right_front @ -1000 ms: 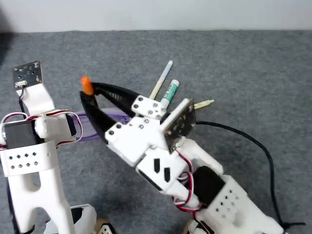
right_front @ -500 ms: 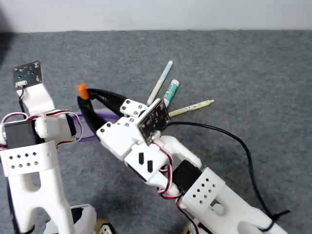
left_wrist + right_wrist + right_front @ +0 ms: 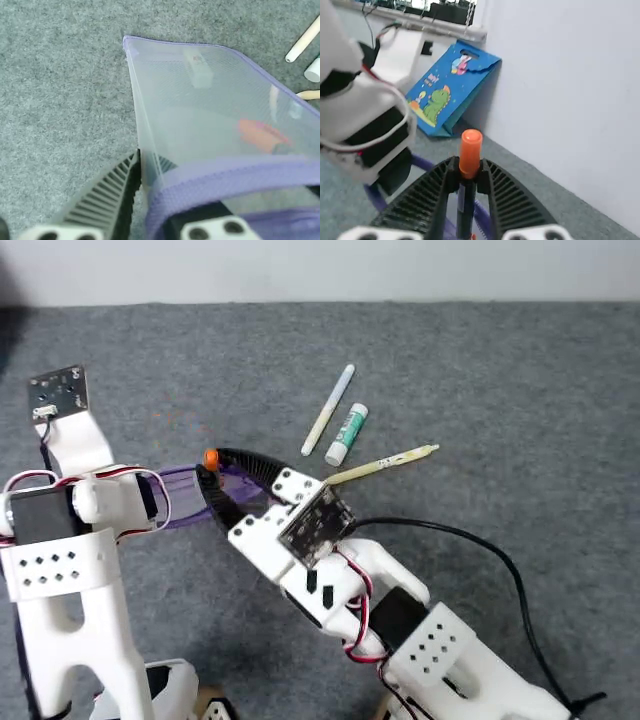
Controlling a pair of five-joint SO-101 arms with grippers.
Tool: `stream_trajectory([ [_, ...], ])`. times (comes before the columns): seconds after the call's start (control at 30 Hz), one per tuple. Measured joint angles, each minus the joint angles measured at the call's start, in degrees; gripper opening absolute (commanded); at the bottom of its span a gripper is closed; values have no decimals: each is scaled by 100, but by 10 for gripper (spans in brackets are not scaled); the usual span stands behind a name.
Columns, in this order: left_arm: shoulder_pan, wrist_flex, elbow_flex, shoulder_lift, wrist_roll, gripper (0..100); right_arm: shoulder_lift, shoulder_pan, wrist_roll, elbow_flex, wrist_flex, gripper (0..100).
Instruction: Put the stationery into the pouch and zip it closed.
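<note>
Right gripper [image 3: 468, 166] clamps marker [image 3: 470, 144]; pouch [image 3: 200, 120] holds eraser [image 3: 198, 74].

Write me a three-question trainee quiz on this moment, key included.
1. True or false: the right tool is empty.
2. What is the left tool clamped on? A) a ruler B) the pouch C) nothing
3. Count: how many stationery items lie loose on the grey mat?
Key: 1. False; it grips the orange-capped marker. 2. B. 3. Three: the white pen, the glue stick and the yellow pen.
</note>
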State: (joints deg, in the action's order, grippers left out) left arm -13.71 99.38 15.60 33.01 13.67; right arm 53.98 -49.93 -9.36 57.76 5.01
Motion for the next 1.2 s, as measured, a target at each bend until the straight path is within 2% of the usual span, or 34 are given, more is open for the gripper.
stream_trajectory([
  [0.13, 0, 0, 0, 0, 0, 13, 360, -299, -44, 0, 826, 175],
  [0.2, 0, 0, 0, 0, 0, 13, 484, -378, -44, 0, 1187, 185],
  [0.43, 0, 0, 0, 0, 0, 13, 870, -387, -44, 0, 1442, 118],
  [0.6, 0, 0, 0, 0, 0, 13, 1125, -387, -62, 0, 1609, 9],
  [0.8, 0, 0, 0, 0, 0, 13, 1398, -387, -62, 0, 2171, 8],
  [1.03, 0, 0, 0, 0, 0, 13, 1213, -484, 211, 343, 2189, 8],
  [1.2, -9, 0, 0, 0, 0, 13, 413, -281, 580, 387, 1574, 8],
])
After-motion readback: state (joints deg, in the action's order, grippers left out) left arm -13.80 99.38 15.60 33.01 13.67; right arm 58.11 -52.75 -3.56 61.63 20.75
